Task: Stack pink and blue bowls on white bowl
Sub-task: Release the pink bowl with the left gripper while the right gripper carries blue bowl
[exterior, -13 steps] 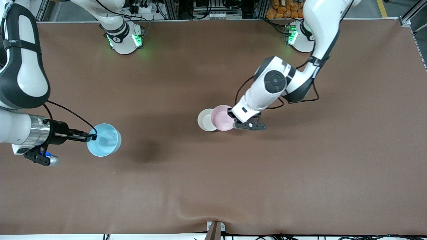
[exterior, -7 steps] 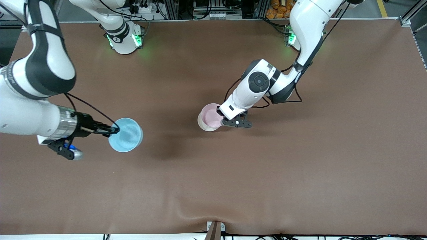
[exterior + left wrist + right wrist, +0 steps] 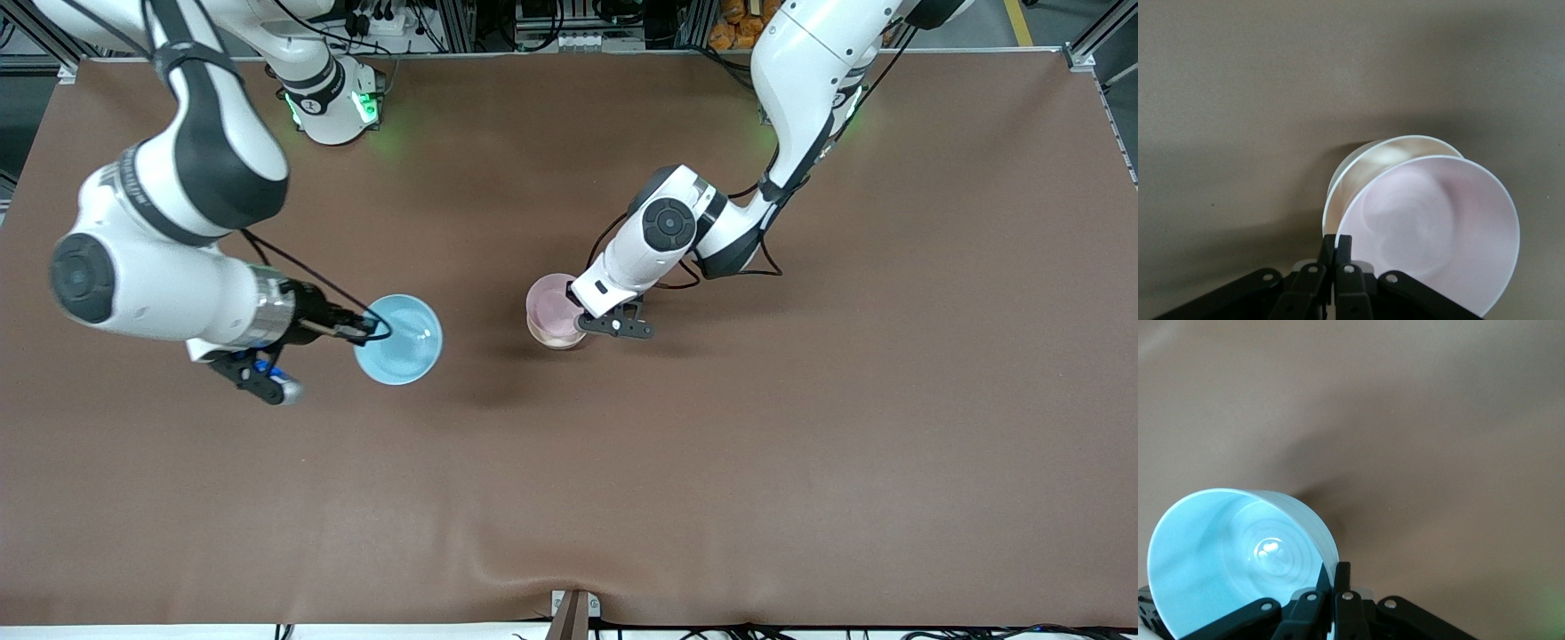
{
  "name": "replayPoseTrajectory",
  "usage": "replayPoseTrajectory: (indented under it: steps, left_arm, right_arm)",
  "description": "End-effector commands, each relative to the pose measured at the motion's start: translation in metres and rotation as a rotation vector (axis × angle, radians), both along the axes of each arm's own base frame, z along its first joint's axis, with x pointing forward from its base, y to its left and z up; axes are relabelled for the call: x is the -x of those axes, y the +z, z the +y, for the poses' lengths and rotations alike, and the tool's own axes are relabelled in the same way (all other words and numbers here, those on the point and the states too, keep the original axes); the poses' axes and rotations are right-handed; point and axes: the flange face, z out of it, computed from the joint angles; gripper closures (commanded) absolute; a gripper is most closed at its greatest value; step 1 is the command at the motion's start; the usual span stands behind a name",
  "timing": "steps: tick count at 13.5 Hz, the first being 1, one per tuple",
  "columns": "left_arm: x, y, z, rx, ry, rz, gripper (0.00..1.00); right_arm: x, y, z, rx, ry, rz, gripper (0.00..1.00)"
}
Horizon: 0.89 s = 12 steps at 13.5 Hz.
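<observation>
My left gripper (image 3: pixel 578 317) is shut on the rim of the pink bowl (image 3: pixel 553 302) and holds it just over the white bowl (image 3: pixel 542 339) at the middle of the table. In the left wrist view the gripper (image 3: pixel 1337 241) pinches the pink bowl (image 3: pixel 1431 233), which covers most of the white bowl (image 3: pixel 1368 160). My right gripper (image 3: pixel 366 333) is shut on the rim of the blue bowl (image 3: pixel 400 342) and carries it in the air over the table, toward the middle. The right wrist view shows the gripper (image 3: pixel 1335 572) on the blue bowl (image 3: pixel 1231 560).
The brown table mat (image 3: pixel 800 427) has a wrinkle at its edge nearest the front camera. The arm bases stand along the edge farthest from the camera.
My left gripper has brought the pink bowl from beside the white bowl to over it. My right arm has carried the blue bowl toward the middle of the table.
</observation>
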Motion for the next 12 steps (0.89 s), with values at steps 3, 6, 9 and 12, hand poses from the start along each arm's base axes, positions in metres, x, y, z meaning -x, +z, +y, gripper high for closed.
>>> replayPoseTrajectory:
  steps: [3,6,9,12]
  left_arm:
    - [-0.010,0.005,0.004,0.008,0.030,-0.016,0.40]
    - [-0.032,0.031,0.011,0.022,0.057,-0.062,0.00]
    - [-0.068,0.090,0.045,-0.002,0.098,-0.091,0.00]
    - [-0.108,0.175,0.129,-0.067,0.177,-0.081,0.00]
  right_arm:
    - [0.031,-0.010,0.045,0.044,-0.027,0.035,1.00]
    - [0.048,-0.022,0.079,0.054,-0.028,0.032,1.00]
    - [0.074,-0.043,0.135,0.083,-0.088,-0.017,1.00]
    - [0.096,-0.065,0.166,0.121,-0.096,-0.054,1.00]
